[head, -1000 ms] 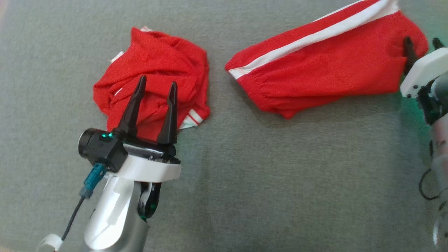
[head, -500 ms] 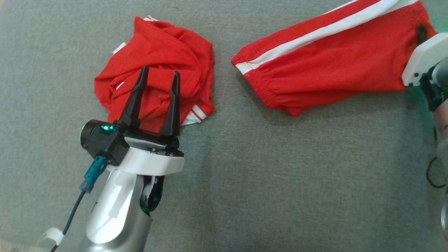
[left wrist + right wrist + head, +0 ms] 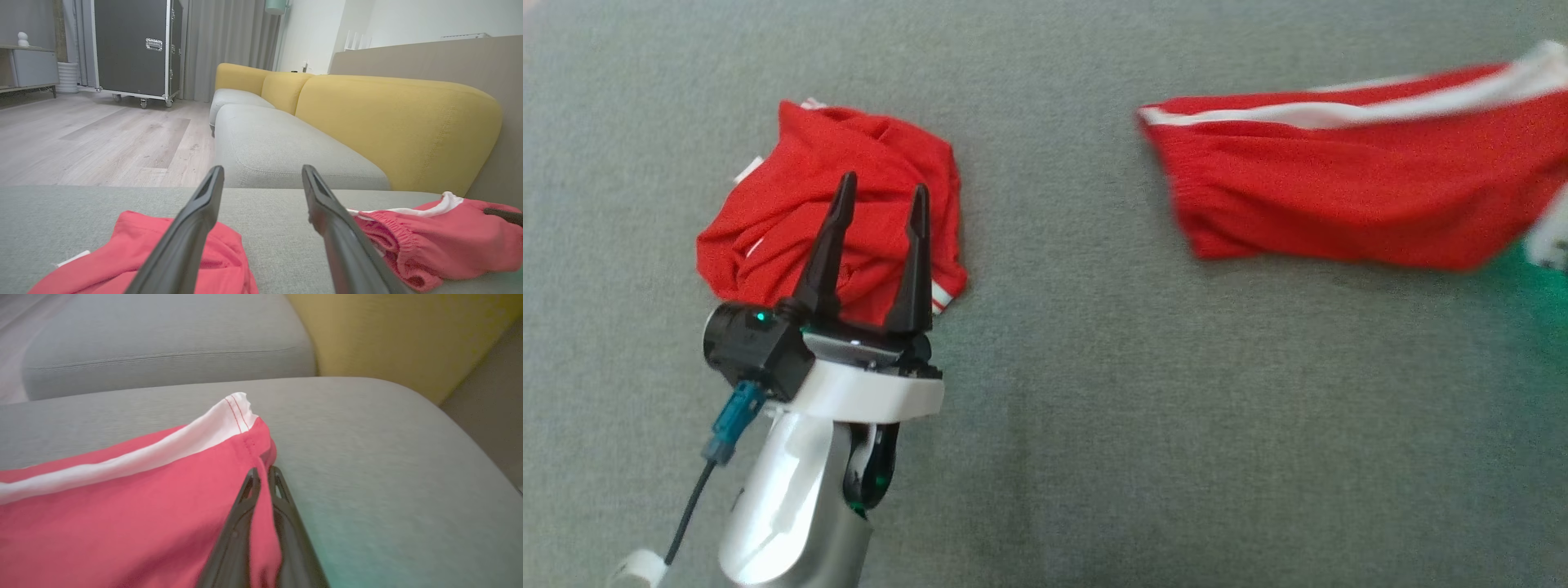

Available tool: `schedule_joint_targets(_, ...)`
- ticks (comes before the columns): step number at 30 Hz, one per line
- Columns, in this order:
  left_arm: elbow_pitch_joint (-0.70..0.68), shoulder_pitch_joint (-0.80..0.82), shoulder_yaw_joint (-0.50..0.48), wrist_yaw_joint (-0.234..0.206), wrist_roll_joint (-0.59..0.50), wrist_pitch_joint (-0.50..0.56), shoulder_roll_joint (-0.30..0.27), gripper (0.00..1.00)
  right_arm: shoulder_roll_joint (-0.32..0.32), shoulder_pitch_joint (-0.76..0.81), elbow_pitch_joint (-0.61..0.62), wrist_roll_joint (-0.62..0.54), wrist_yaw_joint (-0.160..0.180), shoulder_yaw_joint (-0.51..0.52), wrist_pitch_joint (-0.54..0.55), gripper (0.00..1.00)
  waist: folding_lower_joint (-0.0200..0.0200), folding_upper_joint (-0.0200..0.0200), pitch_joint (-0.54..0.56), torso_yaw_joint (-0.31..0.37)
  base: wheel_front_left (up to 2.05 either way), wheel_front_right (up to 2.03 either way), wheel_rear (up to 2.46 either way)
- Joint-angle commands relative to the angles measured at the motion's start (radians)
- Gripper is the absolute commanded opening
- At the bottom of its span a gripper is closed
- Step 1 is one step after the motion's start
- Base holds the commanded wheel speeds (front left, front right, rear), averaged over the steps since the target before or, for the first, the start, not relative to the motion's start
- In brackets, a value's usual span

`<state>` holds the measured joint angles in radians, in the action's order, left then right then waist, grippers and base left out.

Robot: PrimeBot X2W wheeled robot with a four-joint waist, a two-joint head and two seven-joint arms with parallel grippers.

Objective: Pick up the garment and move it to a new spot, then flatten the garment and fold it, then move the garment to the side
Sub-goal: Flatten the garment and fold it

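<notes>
Garment [image 3: 1339,196], red with a white stripe [image 3: 1380,110] along its upper edge, lies stretched across the upper right of the head view on a grey cushion [image 3: 1094,392]; its outline is blurred. In the right wrist view the right pincer [image 3: 263,471] is closed on the garment's red fabric just below the stripe's end, with cloth pinched between the two fingers. A bare strip of cushion separates the garment from a crumpled red cloth [image 3: 768,237] at the left of the head view. The left pincer [image 3: 884,184] is over that cloth, fingers spread and holding nothing. Beyond, in the left wrist view: a second grey seat [image 3: 278,151], a yellow backrest [image 3: 400,118], a wooden floor [image 3: 102,139] and a black wheeled case [image 3: 135,47].
</notes>
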<state>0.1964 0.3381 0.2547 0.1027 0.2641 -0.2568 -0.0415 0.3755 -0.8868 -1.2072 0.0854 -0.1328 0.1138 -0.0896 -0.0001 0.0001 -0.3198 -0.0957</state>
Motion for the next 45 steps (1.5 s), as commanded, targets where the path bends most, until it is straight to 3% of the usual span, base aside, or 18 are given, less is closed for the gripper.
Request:
schedule_joint_targets(1, -0.033, -0.005, -0.037, 0.002, -0.008, -0.005, -0.009, 1.0, 0.032, 0.011, 0.01, 0.007, 0.002, 0.02, -0.023, 0.0, 0.0001, -0.0001, 0.021, 0.016, 0.0, 0.0, 0.0)
schedule_joint_targets(8, -0.031, -0.02, -0.047, 0.007, -0.014, -0.005, -0.009, 1.0, 0.017, 0.017, -0.014, -0.006, 0.002, 0.077, -0.08, 0.0, 0.0001, -0.0001, 0.041, 0.02, 0.0, 0.0, 0.0)
schedule_joint_targets(19, -0.021, -0.058, -0.069, 0.011, -0.017, -0.005, -0.009, 1.0, -0.109, 0.003, 0.019, 0.01, 0.002, 0.026, -0.147, 0.0, 0.0001, -0.0001, 0.108, 0.021, 0.0, 0.0, 0.0)
schedule_joint_targets(32, -0.023, -0.109, -0.086, 0.015, -0.027, -0.005, -0.009, 1.0, -0.267, 0.054, 0.127, 0.145, 0.002, -0.217, -0.161, 0.0, 0.0001, -0.0001, 0.18, 0.009, 0.0, 0.0, 0.0)
schedule_joint_targets(45, -0.028, -0.127, -0.083, 0.015, -0.025, -0.005, -0.009, 1.0, -0.319, 0.116, 0.181, 0.277, 0.002, -0.455, -0.145, 0.0, 0.0001, -0.0001, 0.189, -0.022, 0.0, 0.0, 0.0)
